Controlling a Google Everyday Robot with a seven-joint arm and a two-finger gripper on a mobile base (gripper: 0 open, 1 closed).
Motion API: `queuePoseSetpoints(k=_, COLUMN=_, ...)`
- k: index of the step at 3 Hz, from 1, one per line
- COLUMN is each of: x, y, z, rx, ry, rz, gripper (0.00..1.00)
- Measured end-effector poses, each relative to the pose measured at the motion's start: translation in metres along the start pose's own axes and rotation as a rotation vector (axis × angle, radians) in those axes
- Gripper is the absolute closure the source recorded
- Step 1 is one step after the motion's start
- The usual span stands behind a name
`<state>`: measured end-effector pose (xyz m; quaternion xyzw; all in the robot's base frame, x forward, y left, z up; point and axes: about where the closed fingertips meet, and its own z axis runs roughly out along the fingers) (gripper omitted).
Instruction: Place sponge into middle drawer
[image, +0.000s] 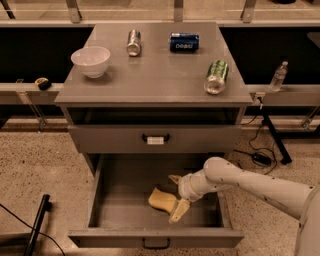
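Note:
The pale yellow sponge (161, 200) lies on the floor of the open middle drawer (105, 200), near its centre. The drawer is pulled out toward me, and its dark handle (155, 244) is on the front panel at the bottom. My gripper (175, 195) is inside the drawer just right of the sponge, at the end of the white arm that reaches in from the right. Its fingers are spread, one (174, 178) behind the sponge and one (178, 211) in front, with the sponge's right end between them.
The drawer front above (155, 138) is shut, with a white tag on its handle. On the cabinet top are a white bowl (91, 60), a silver can (133, 42), a blue can (184, 41) and a green can (215, 76). A water bottle (278, 75) stands at the right and cables (260, 159) lie on the floor.

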<state>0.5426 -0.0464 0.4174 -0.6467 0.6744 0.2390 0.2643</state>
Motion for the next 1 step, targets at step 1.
queuePoseSetpoints(k=1, x=-0.0286, y=0.0105, z=-0.0349, rx=0.066, ry=-0.019, rz=-0.051, gripper=0.00)
